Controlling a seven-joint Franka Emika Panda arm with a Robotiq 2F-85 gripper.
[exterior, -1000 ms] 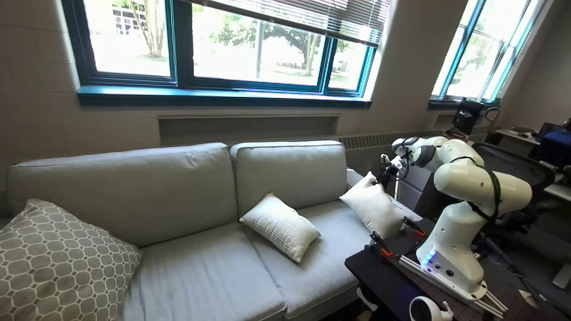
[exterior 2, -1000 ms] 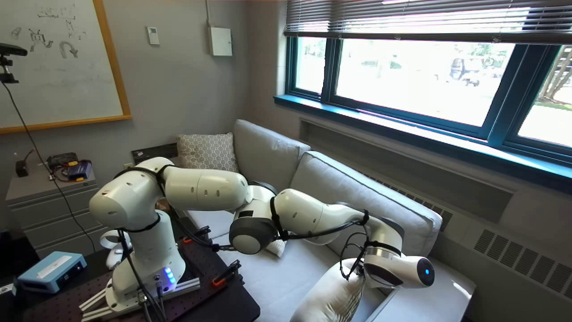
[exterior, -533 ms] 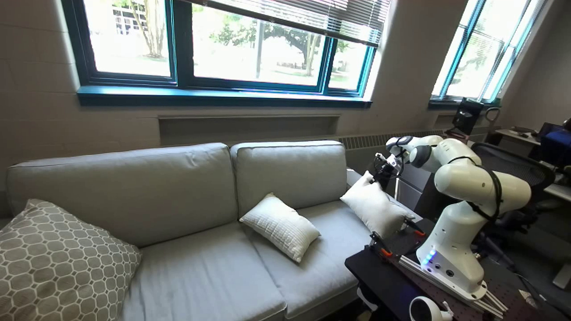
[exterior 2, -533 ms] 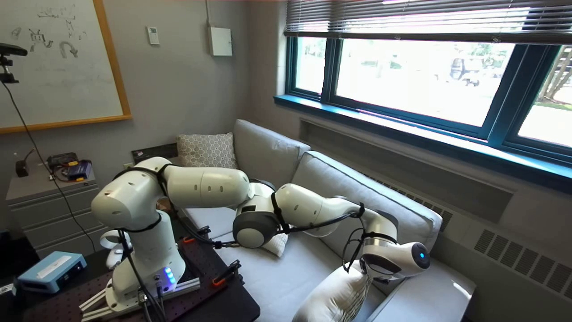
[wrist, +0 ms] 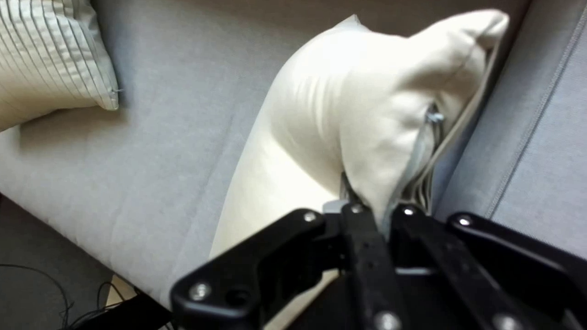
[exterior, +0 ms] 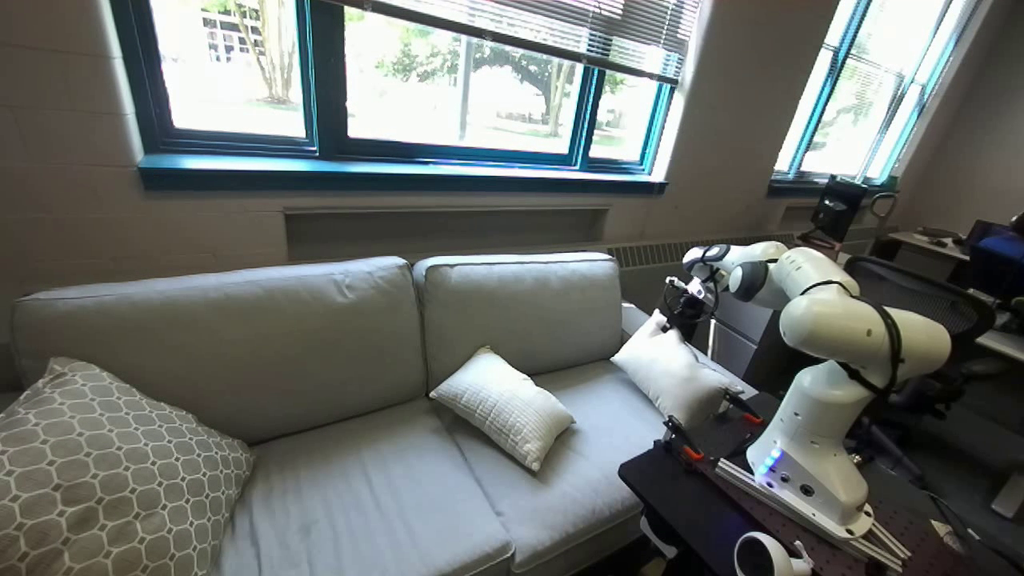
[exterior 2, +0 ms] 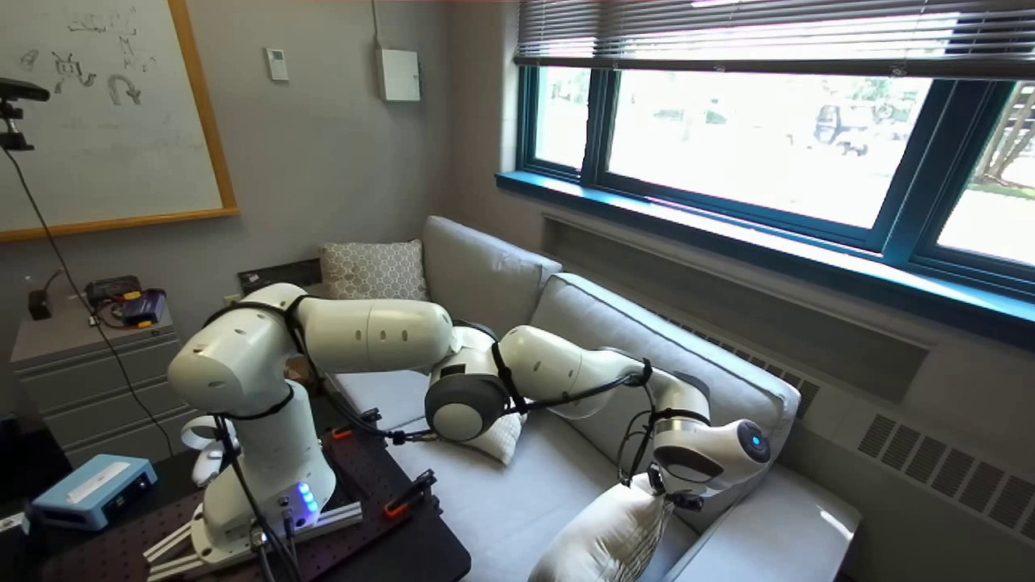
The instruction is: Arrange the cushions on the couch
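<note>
Tool [wrist: 384,204] nrly closed, pinching wht cushion [wrist: 328,123] edge.

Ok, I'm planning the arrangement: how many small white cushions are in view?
2: one cushion pinched in the gripper near the armrest; another cushion lying on the couch seat. More could be hidden.

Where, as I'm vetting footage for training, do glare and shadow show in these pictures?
In both exterior views, glare washes out much of the large window; in an exterior view, a bright streak lies on the couch arm; in the wrist view, the loose cushion casts a shadow on the couch seat, and the held cushion shows a bright patch.
</note>
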